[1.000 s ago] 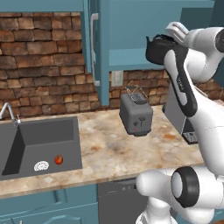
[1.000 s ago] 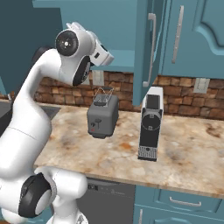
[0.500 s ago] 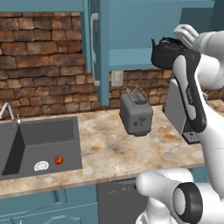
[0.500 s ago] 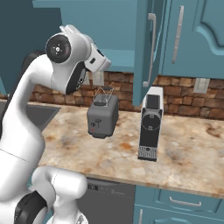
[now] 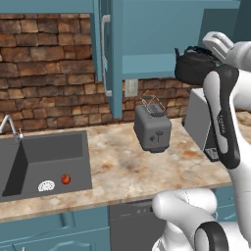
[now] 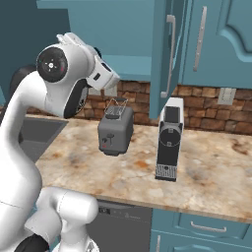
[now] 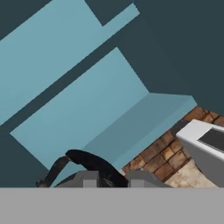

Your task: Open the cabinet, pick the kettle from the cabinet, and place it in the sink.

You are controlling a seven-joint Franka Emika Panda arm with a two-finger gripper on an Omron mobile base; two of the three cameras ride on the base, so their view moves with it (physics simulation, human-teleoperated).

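The black kettle (image 5: 195, 67) hangs in the air in front of the open teal cabinet (image 5: 162, 34), above the counter's right part. My gripper (image 5: 209, 52) is shut on its arched handle (image 7: 89, 160), with both fingertips (image 7: 89, 179) beside the black arc in the hand view. The cabinet door (image 5: 115, 59) stands swung out, its silver bar handle (image 5: 105, 54) facing left. The dark grey sink (image 5: 46, 159) lies far to the left in the counter, with its chrome faucet (image 5: 8, 125). From the right base camera my arm covers most of the kettle.
A grey toaster (image 5: 152, 129) stands mid-counter, below and left of the kettle. A coffee machine (image 6: 169, 140) stands to its right. A small red thing (image 5: 65, 179) and a white one (image 5: 46, 186) lie in the sink. A closed cabinet door (image 6: 216, 44) is at the right.
The arm has drawn the kettle out from the cabinet, a little lower and nearer the base. The grip on the handle is unchanged.
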